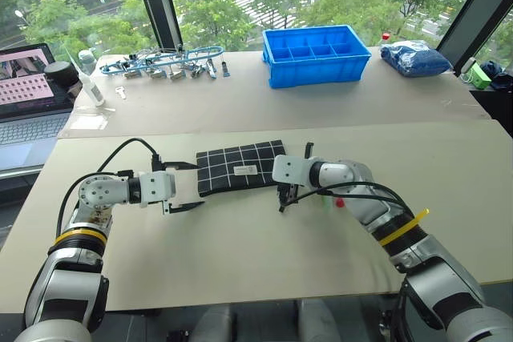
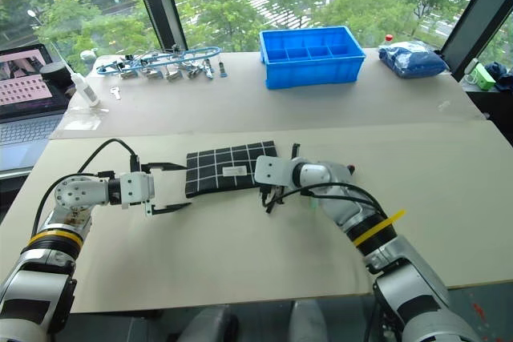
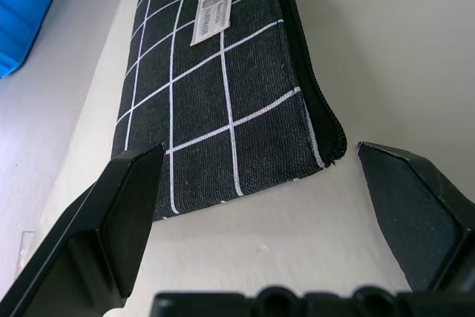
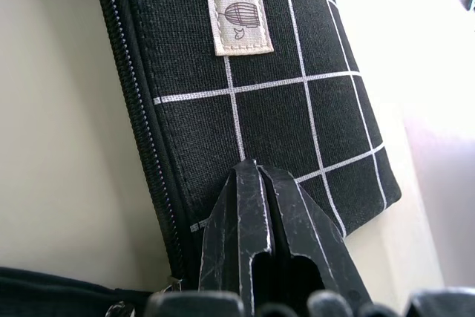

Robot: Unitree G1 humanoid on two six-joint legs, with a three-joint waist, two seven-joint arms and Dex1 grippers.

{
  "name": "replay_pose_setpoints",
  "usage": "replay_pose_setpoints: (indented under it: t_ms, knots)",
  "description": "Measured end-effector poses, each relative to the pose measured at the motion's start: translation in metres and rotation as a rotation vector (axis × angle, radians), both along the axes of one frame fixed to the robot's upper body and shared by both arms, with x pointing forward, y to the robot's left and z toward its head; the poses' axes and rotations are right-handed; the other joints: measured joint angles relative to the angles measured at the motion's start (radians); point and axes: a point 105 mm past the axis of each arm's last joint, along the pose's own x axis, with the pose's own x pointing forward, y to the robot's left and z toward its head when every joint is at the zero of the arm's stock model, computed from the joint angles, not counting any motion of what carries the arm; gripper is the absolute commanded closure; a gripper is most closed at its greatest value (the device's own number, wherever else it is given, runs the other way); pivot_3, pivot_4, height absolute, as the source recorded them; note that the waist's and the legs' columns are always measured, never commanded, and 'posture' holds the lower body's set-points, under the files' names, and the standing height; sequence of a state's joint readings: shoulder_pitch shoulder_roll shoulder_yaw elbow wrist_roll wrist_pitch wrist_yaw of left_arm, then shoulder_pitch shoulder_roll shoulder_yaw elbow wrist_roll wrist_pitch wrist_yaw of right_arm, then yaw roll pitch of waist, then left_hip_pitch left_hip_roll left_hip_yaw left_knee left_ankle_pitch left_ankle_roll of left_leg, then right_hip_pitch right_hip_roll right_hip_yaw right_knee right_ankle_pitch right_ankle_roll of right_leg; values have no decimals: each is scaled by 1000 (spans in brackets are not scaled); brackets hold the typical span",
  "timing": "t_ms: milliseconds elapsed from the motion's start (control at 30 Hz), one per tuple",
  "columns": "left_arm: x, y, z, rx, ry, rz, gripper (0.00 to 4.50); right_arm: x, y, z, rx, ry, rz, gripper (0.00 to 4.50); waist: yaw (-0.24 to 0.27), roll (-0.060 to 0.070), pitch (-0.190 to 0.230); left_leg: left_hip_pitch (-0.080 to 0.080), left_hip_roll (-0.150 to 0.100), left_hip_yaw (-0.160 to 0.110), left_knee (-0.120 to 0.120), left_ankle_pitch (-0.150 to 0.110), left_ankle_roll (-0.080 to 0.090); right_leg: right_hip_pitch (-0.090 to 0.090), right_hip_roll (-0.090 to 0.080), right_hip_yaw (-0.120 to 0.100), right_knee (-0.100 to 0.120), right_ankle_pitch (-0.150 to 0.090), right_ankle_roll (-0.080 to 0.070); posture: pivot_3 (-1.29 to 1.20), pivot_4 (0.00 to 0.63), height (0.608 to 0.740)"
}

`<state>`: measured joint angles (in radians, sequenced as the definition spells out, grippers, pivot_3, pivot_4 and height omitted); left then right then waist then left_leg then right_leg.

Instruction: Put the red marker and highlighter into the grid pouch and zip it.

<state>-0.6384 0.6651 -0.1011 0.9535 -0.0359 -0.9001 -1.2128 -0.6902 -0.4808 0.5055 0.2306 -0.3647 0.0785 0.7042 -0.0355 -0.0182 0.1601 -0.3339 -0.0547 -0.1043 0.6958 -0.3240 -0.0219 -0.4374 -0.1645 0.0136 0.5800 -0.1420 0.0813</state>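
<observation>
1. The grid pouch (image 1: 239,167) lies flat, mid-surface (image 1: 240,262), zip edge toward the robot.
2. Left tool (image 1: 186,187), fingers spread wide, brackets the pouch's 9 o'clock end, likely to pin it.
3. Right tool (image 1: 283,200), clenched, sits at the 3 o'clock corner, perhaps on the zipper pull.
4. The red marker (image 1: 340,202) and highlighter (image 1: 327,204) peek out beside the right arm, indistinctly.

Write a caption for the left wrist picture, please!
Open left pincer facing one end of the grid pouch lying flat on the table.

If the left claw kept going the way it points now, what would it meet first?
The near short end of the grid pouch: the open left claw already lines up with it, apparently a small gap away.
</observation>
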Motion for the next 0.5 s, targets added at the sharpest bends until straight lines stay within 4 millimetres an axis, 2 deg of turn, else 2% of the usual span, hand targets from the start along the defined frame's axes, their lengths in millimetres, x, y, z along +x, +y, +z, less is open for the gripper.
replay_pose_setpoints:
  t_ms: [500]
  knots:
    - [16, -21, 3, 28, -144, -19, 0, -5, -8, -3, 16, 10, -5, 4454, 10, 0, 0, 3, 0, 0, 0, -2, 3, 4, 0, 0, 0, 0, 0, 0, 150, 740]
